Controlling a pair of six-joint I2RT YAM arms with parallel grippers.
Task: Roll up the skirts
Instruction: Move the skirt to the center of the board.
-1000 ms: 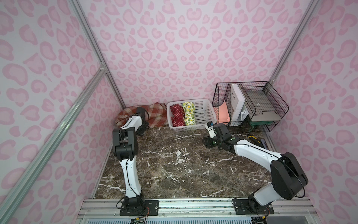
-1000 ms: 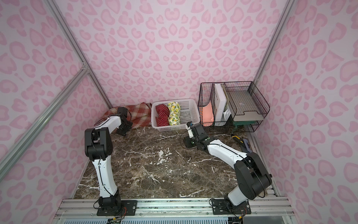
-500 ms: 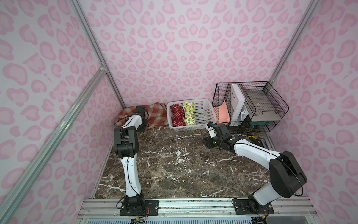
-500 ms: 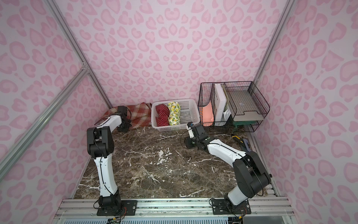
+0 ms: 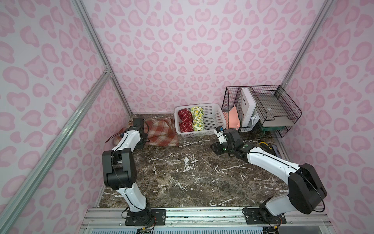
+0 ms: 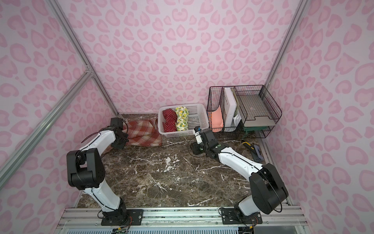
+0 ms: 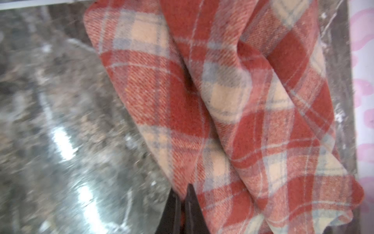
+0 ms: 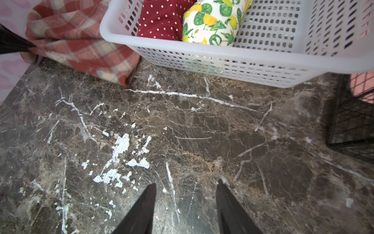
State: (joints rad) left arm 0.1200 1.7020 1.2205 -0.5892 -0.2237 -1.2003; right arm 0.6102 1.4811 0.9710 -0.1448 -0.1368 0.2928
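Note:
The rust-orange and cream plaid skirt (image 5: pixel 162 133) (image 6: pixel 144 134) lies crumpled at the table's back left, beside the basket. My left gripper (image 7: pixel 182 192) (image 5: pixel 143 139) is shut on this skirt's near left edge, with cloth pinched between the jaws. The red polka-dot skirt (image 5: pixel 185 120) (image 8: pixel 162 18) and the lemon-print skirt (image 5: pixel 198 118) (image 8: pixel 212 22) lie rolled side by side in the white basket (image 5: pixel 215 121) (image 8: pixel 222 60). My right gripper (image 8: pixel 187 184) (image 5: pixel 217 149) stands open over bare marble in front of the basket, holding nothing.
A black wire organizer (image 5: pixel 263 107) with papers and a white box stands at the back right, next to the basket. A yellow-and-black tool (image 5: pixel 265 145) lies by the right wall. The left wall runs close beside the plaid skirt's left end.
My left gripper has closed on the plaid skirt's edge, and the left arm's elbow has swung clearly to the left and front. The right arm has stayed put.

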